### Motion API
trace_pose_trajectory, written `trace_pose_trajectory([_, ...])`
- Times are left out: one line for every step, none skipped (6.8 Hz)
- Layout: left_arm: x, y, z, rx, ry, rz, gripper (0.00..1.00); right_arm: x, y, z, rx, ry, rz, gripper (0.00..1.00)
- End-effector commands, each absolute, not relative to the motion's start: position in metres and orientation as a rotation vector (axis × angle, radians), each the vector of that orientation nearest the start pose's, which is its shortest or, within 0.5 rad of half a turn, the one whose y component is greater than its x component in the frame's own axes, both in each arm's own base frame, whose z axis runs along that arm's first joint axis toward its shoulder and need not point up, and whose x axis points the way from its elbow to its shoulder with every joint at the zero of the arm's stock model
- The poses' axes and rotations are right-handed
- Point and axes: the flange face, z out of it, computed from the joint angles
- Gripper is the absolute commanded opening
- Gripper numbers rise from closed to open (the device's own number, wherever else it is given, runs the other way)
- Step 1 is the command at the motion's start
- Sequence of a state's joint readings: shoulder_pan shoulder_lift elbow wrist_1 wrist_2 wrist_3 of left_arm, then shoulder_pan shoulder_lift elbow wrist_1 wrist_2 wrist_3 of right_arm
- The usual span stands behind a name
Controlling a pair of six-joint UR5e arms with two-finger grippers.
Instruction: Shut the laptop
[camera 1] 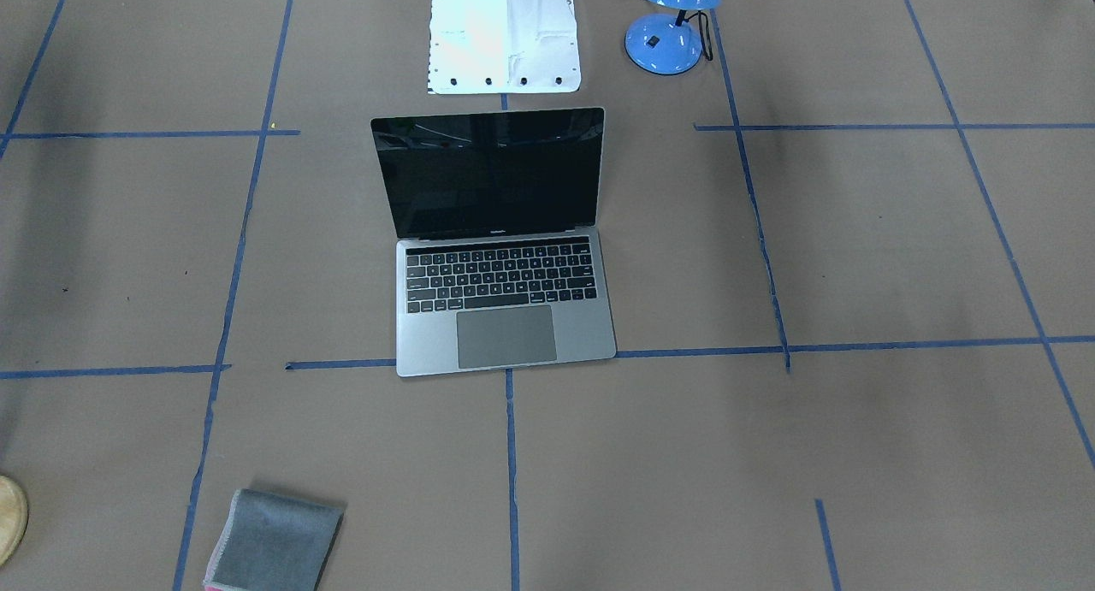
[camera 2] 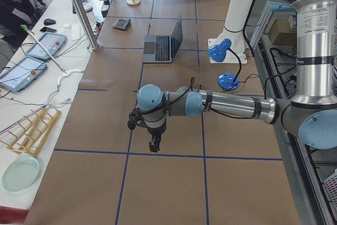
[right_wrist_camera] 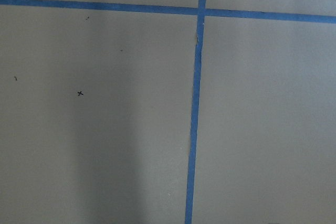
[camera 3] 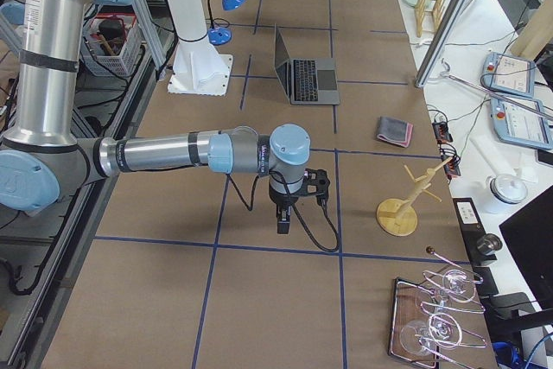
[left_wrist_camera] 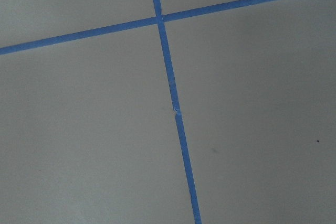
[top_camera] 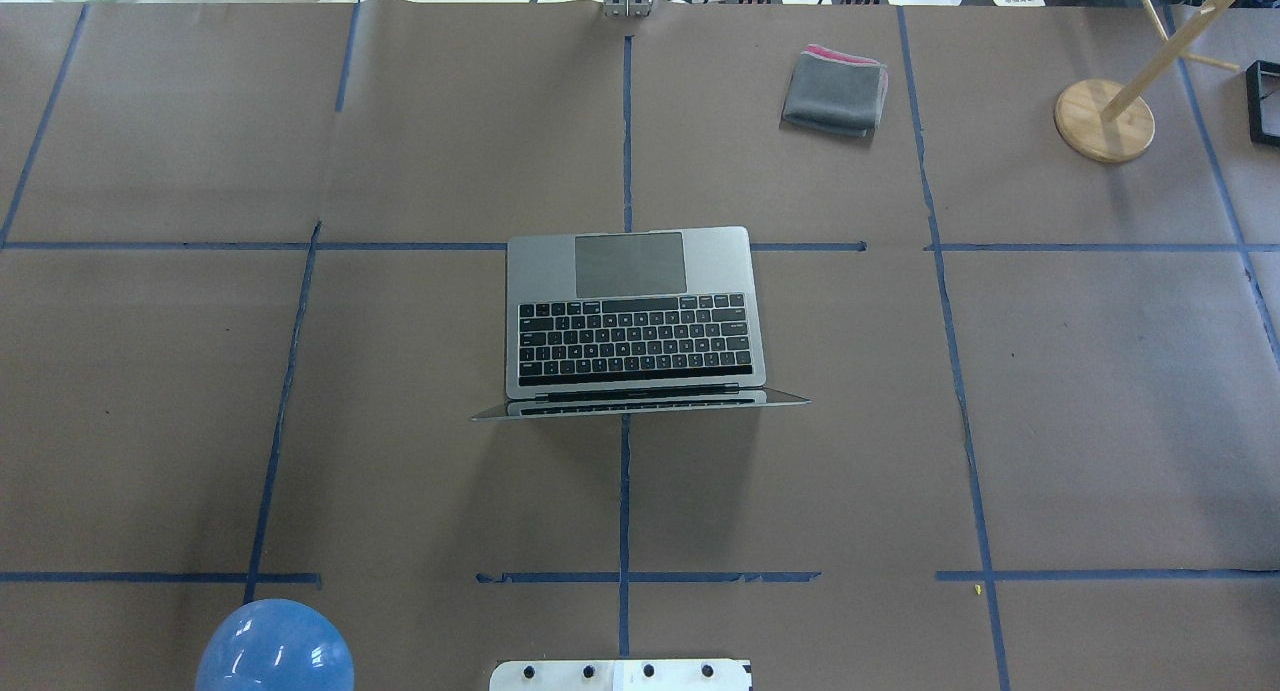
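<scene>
The laptop (camera 1: 505, 326) stands open at the table's middle, its black screen upright and its keyboard and trackpad facing away from the robot; it also shows in the overhead view (top_camera: 635, 321) and both side views (camera 2: 160, 46) (camera 3: 307, 75). My left gripper (camera 2: 152, 146) hangs over bare table far to the laptop's left. My right gripper (camera 3: 282, 224) hangs over bare table far to its right. Both show only in the side views, so I cannot tell whether they are open or shut. Both wrist views show only brown paper and blue tape.
A blue desk lamp (camera 1: 671, 35) stands near the robot's white base (camera 1: 505, 35). A small grey folded cloth (top_camera: 835, 91) lies at the far side. A wooden stand (top_camera: 1105, 121) is at the far right. A glass rack (camera 3: 436, 317) sits beyond it.
</scene>
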State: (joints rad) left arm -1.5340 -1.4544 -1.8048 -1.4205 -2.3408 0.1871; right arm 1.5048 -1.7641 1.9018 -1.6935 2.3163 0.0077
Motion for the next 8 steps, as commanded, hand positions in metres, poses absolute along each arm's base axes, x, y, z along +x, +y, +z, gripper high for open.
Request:
trace_pose_trajectory([-0.048,-0.439,0.614,0.026,0.772,0.201,1.00,0.039,-0.412,0.596,-0.010,-0.746,-0.062,1.00])
trace_pose_trajectory([-0.047,-0.440,0.612,0.030,0.771,0.204,1.00,0.039,-0.414,0.593,-0.003,-0.746,-0.064,1.00])
trace_pose_trajectory([-0.047,-0.444,0.607,0.042,0.768,0.209,1.00,0.038,-0.424,0.582,0.023,-0.747,-0.076,1.00])
trace_pose_trajectory([-0.049,-0.455,0.591,0.075,0.738,0.221,1.00,0.037,-0.430,0.564,0.057,-0.750,-0.088,1.00])
trace_pose_trajectory([-0.049,-0.464,0.562,0.134,0.730,0.243,1.00,0.036,-0.434,0.546,0.093,-0.752,-0.103,1.00])
trace_pose_trajectory([-0.048,-0.497,0.530,0.215,0.720,0.273,1.00,0.034,-0.444,0.521,0.137,-0.773,-0.115,1.00])
trace_pose_trajectory([-0.043,-0.511,0.511,0.248,0.726,0.289,1.00,0.029,-0.443,0.512,0.136,-0.805,-0.103,1.00])
trace_pose_trajectory([-0.032,-0.522,0.493,0.260,0.737,0.282,1.00,0.018,-0.446,0.501,0.133,-0.823,-0.105,0.99])
